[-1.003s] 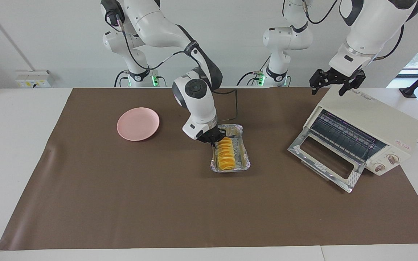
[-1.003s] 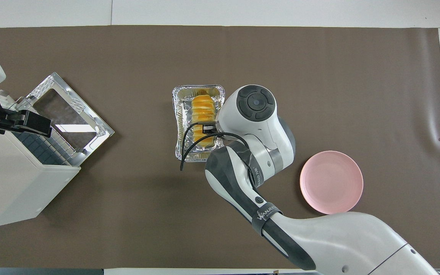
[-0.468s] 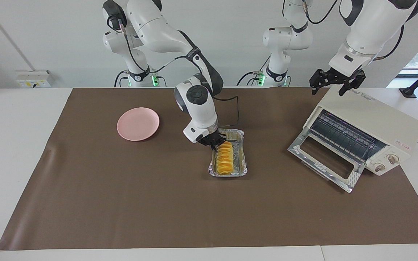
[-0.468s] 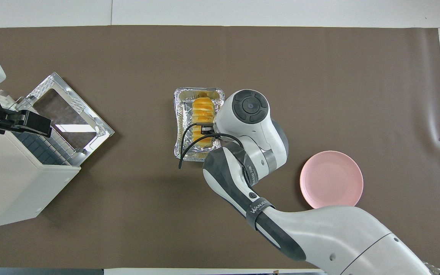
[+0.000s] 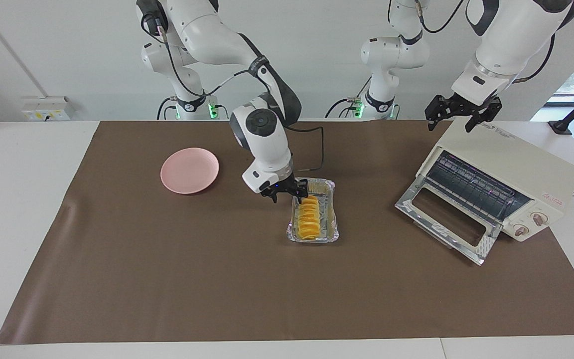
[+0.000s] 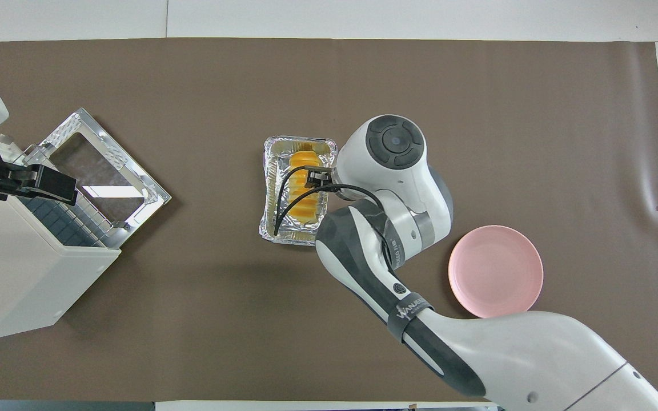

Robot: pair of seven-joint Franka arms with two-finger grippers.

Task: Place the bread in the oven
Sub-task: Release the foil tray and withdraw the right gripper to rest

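Observation:
The bread (image 5: 309, 220) (image 6: 304, 213), a ridged yellow-orange loaf, lies in a silver foil tray (image 5: 335, 219) (image 6: 269, 188) in the middle of the brown mat. My right gripper (image 5: 288, 195) hangs open over the tray's end nearer the robots, with nothing between its fingers; from overhead the wrist hides most of it. The cream oven (image 5: 516, 169) (image 6: 15, 268) stands at the left arm's end of the table with its glass door (image 5: 446, 219) (image 6: 100, 171) dropped open. My left gripper (image 5: 455, 119) (image 6: 35, 182) waits open just above the oven's top.
A round pink plate (image 5: 189, 170) (image 6: 495, 271) sits toward the right arm's end of the table. A black cable (image 6: 283, 200) from the right wrist loops over the tray. The brown mat (image 5: 217, 279) covers most of the tabletop.
My right gripper has opened, lifting slightly and shifting toward the right arm's end. The tray has shifted a little. The left arm has not moved.

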